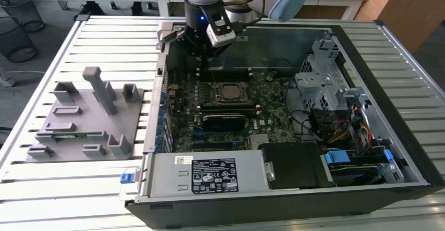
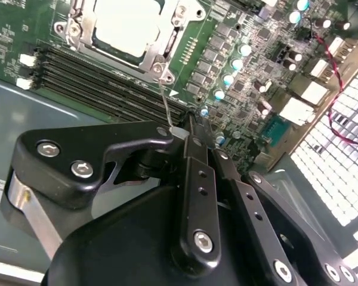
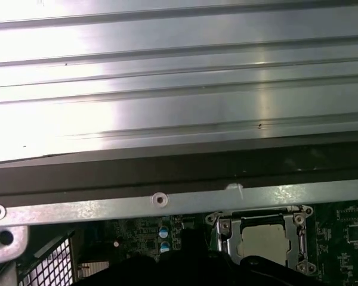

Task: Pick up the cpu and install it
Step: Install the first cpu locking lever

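Observation:
The cpu (image 1: 230, 91), a small square chip with a silver-grey top, lies flat inside the black socket frame (image 1: 214, 92) on the motherboard of the open computer case. Both wrist views show its pale top, the cpu (image 2: 126, 24) and the cpu (image 3: 264, 241). My gripper (image 1: 202, 73) hangs just behind the socket, over the memory slots. Its fingers (image 2: 191, 179) are shut together. The thin wire socket lever (image 2: 166, 104) runs from the frame to the gripper (image 2: 190, 123), and its pale end sits right against the tips. I cannot tell whether it is pinched.
A grey tray (image 1: 83, 121) with upright blocks stands on the slatted table at the exterior view's left. Inside the case are the power supply (image 1: 208, 173), a metal drive cage (image 1: 326, 80), cables (image 1: 341, 132) and memory slots (image 2: 107, 77). Memory slots border the socket.

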Motion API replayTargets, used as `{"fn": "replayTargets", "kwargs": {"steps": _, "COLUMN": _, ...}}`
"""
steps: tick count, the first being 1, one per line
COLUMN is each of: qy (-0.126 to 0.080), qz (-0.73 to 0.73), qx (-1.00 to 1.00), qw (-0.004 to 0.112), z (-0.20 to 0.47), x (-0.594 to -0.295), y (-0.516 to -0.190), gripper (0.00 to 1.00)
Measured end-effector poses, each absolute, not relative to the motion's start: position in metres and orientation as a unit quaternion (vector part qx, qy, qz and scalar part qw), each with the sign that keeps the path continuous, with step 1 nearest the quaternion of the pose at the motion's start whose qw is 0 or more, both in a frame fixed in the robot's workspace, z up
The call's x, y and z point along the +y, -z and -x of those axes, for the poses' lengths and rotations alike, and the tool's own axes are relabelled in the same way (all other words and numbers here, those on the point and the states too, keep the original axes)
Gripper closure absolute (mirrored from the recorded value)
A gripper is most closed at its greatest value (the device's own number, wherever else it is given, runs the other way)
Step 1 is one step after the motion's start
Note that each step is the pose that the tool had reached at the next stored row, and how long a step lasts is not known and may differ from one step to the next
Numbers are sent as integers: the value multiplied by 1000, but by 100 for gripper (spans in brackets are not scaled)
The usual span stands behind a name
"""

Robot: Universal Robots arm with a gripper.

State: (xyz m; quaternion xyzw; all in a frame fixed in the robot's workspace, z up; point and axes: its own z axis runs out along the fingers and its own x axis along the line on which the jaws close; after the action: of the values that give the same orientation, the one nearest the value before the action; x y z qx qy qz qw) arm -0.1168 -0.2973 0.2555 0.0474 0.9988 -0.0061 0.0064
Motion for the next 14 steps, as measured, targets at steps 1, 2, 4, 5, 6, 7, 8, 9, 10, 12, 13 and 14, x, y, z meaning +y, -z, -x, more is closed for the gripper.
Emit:
{"fn": "replayTargets", "kwargs": {"steps": 1, "qy": 6, "qz": -47, "qx": 999, "qw": 6, "z": 115, "x": -297, "y": -256, "gripper": 89}}
{"fn": "replayTargets", "kwargs": {"steps": 2, "qy": 6, "qz": -47, "qx": 999, "qw": 6, "z": 114, "x": -297, "y": -256, "gripper": 89}}
{"fn": "replayTargets", "kwargs": {"steps": 4, "qy": 6, "qz": -47, "qx": 999, "qw": 6, "z": 109, "x": -297, "y": -255, "gripper": 89}}
{"fn": "replayTargets", "kwargs": {"steps": 5, "qy": 6, "qz": -47, "qx": 999, "qw": 6, "z": 107, "x": -297, "y": -255, "gripper": 89}}
{"fn": "replayTargets", "kwargs": {"steps": 6, "qy": 6, "qz": -47, "qx": 999, "qw": 6, "z": 104, "x": -297, "y": -255, "gripper": 89}}
{"fn": "replayTargets", "kwargs": {"steps": 7, "qy": 6, "qz": -47, "qx": 999, "qw": 6, "z": 101, "x": -297, "y": -255, "gripper": 89}}
{"fn": "replayTargets", "kwargs": {"steps": 8, "qy": 6, "qz": -47, "qx": 999, "qw": 6, "z": 98, "x": -297, "y": -255, "gripper": 89}}
{"fn": "replayTargets", "kwargs": {"steps": 9, "qy": 6, "qz": -47, "qx": 999, "qw": 6, "z": 95, "x": -297, "y": -255, "gripper": 89}}
{"fn": "replayTargets", "kwargs": {"steps": 10, "qy": 6, "qz": -47, "qx": 999, "qw": 6, "z": 93, "x": -297, "y": -255, "gripper": 89}}
{"fn": "replayTargets", "kwargs": {"steps": 12, "qy": 6, "qz": -47, "qx": 999, "qw": 6, "z": 87, "x": -297, "y": -255, "gripper": 89}}
{"fn": "replayTargets", "kwargs": {"steps": 13, "qy": 6, "qz": -46, "qx": 999, "qw": 6, "z": 85, "x": -297, "y": -255, "gripper": 89}}
{"fn": "replayTargets", "kwargs": {"steps": 14, "qy": 6, "qz": -46, "qx": 999, "qw": 6, "z": 84, "x": -297, "y": -255, "gripper": 89}}
